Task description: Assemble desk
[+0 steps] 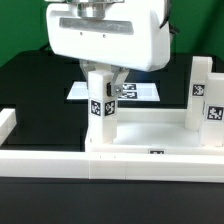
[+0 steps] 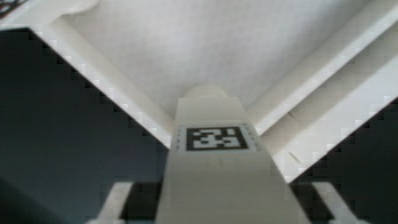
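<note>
The white tray-like tabletop lies flat on the black table. Two white legs with square tags stand upright at its end on the exterior view's right. My gripper is shut on a third white leg, holding it upright over the tabletop's corner on the exterior view's left. In the wrist view this leg runs down the middle with its tag facing the camera, a finger on each side, and my gripper clamps it. Below it the tabletop's corner walls meet. Whether the leg's lower end sits in a socket is hidden.
Long white border bars run along the front and up the exterior view's left side. The marker board lies flat on the table behind the tabletop. The large white gripper body fills the upper middle of the exterior view.
</note>
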{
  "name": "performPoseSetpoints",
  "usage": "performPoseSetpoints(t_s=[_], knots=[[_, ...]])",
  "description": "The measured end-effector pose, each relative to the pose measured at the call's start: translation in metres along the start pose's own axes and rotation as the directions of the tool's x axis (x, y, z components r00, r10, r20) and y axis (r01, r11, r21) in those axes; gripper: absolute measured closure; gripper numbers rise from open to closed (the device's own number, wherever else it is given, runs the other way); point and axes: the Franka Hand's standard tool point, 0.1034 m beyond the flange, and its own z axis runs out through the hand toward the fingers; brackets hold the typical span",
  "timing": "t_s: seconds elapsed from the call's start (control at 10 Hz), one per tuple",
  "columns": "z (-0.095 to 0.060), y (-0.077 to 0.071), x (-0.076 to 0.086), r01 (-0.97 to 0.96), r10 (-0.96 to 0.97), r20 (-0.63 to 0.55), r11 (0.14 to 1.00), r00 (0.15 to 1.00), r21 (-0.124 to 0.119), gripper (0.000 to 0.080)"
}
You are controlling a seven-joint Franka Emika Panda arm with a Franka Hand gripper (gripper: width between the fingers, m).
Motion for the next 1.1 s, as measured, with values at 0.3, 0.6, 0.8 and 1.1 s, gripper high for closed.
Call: performPoseSetpoints(t_s=[0.3, 0.6, 0.8, 1.1], knots=[[0.0, 0.0001, 0.0, 0.081, -0.081, 0.0, 0.997, 0.997, -0.001, 0.0405], [-0.0006, -0.0035, -0.0028, 0.389, -0.389, 0.0, 0.921, 0.921, -0.002, 0.0169], [-0.0009, -0.0036, -0.0023, 0.616, -0.616, -0.001, 0.788, 0.788, -0.005, 0.0151], [-0.0018, -0.0041, -0.0013, 0.795, -0.795, 0.0, 0.606, 0.606, -0.009, 0.015]])
